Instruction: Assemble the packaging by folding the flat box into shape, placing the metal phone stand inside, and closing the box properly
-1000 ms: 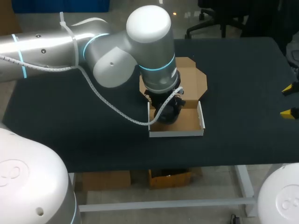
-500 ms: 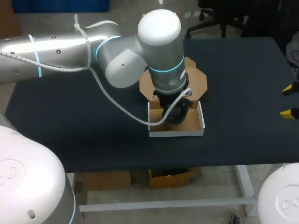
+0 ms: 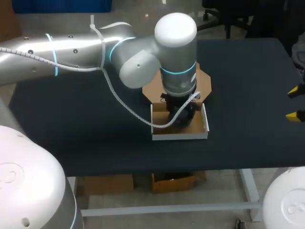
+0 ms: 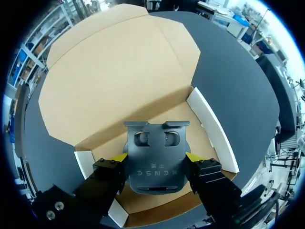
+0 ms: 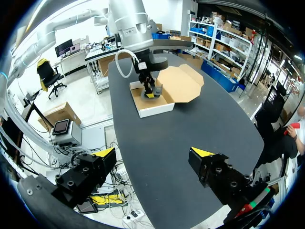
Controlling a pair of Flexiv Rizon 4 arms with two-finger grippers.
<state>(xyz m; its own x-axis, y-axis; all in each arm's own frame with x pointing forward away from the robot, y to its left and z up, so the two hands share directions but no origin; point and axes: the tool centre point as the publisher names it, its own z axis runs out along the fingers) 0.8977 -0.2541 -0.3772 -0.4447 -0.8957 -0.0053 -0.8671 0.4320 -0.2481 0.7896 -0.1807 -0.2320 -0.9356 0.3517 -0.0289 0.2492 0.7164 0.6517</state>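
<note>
Dark worktop (image 3: 71, 119) carries the cardboard box (image 3: 180, 136) near its middle. The tray walls are raised and the lid (image 3: 204, 85) lies flat and open at the tray's 12 o'clock. The left arm (image 3: 176, 52) stands over the tray, and the left jaws are closed on the metal phone stand (image 4: 155, 162), one yellow tip pressed to each side of it (whether it touches the tray floor I cannot tell). The stand is inside the tray's walls. The right jaws hang spread wide and empty at the worktop's 3 o'clock edge, well apart from the box.
</note>
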